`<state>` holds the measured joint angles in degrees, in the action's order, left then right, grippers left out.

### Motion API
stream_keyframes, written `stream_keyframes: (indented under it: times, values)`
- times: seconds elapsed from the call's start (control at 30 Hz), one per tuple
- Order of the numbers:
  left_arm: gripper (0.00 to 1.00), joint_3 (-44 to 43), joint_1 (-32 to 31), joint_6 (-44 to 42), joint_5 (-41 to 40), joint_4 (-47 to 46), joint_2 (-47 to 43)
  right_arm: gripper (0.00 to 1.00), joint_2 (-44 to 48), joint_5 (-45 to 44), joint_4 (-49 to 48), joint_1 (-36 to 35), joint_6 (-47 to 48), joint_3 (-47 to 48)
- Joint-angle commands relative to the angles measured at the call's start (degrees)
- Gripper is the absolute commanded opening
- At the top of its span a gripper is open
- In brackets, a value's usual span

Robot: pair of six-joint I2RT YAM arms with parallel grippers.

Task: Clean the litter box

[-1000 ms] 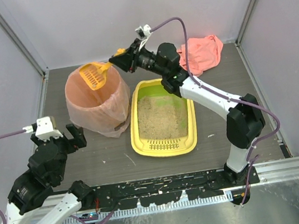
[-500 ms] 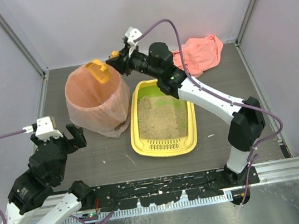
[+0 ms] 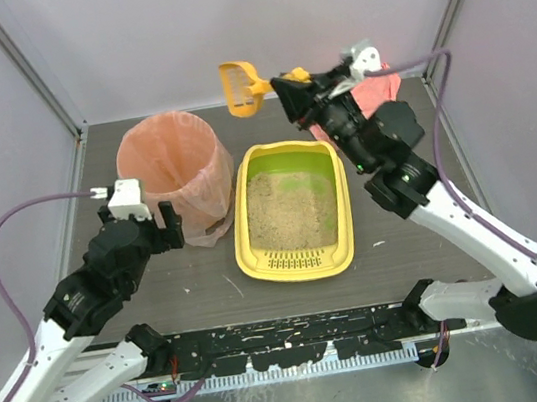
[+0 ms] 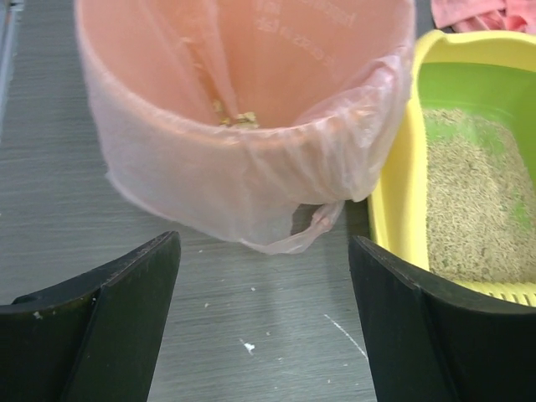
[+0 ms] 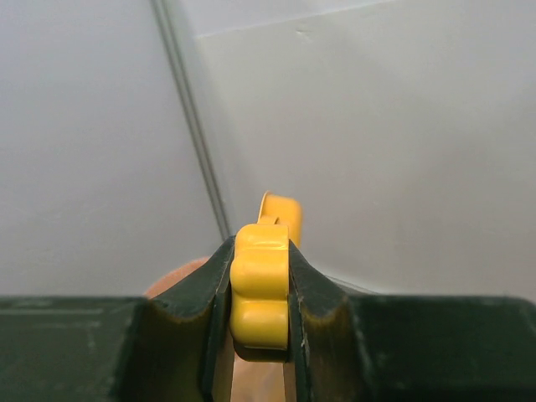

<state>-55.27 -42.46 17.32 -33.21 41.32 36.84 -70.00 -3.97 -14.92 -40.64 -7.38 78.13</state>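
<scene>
The litter box lies mid-table, grate end nearest, just right of the pink-bagged bin, with sandy litter still inside. A second ago the orange scoop was tipped over the bin. Now the right gripper, clamped on its handle, has swung it up and right, clear of the bin's far rim. That load looks dumped, so another pass probably follows. The left gripper, jaws wide and empty, has advanced from the near left to face the bin.

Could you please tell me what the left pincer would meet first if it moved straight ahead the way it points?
Most likely the pink-bagged bin, which sits straight ahead of the left pincer.
</scene>
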Motion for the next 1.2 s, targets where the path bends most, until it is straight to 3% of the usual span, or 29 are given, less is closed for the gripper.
stream_keyframes:
  times: [0.0,0.17,0.3,0.47,0.73,0.83,0.93,1.17]
  values:
    - [0.81,-2.98,0.21,-1.71,7.11,-7.43,5.01,0.01,8.53,-15.22,3.54,0.11,2.32,-10.15]
    - [0.73,-4.30,0.23,1.03,13.84,-10.23,11.36,0.01,15.21,-20.86,10.26,0.07,1.36,-15.46]
    - [0.66,-4.24,-0.67,3.21,17.14,-13.45,15.04,0.01,16.54,-23.74,16.53,0.06,-4.93,-17.23]
    - [0.63,-4.41,-5.08,3.70,15.86,-15.30,19.56,0.01,12.09,-18.38,25.23,0.12,-15.09,-16.79]
    - [0.73,-2.90,-6.77,4.46,17.69,-19.52,29.19,0.01,1.68,-19.78,25.19,0.40,-14.68,-14.88]
    - [0.73,-2.65,-6.81,5.41,13.40,-19.33,31.48,0.00,-1.17,-18.98,23.51,2.18,-15.08,-14.69]
    - [0.74,-1.70,-6.71,6.01,10.01,-20.17,31.91,0.01,-3.41,-13.78,21.41,5.60,-17.42,-15.34]
    - [0.70,-2.39,-6.67,5.62,13.35,-22.76,37.64,0.00,-7.35,-6.08,16.24,11.95,-21.76,-16.76]
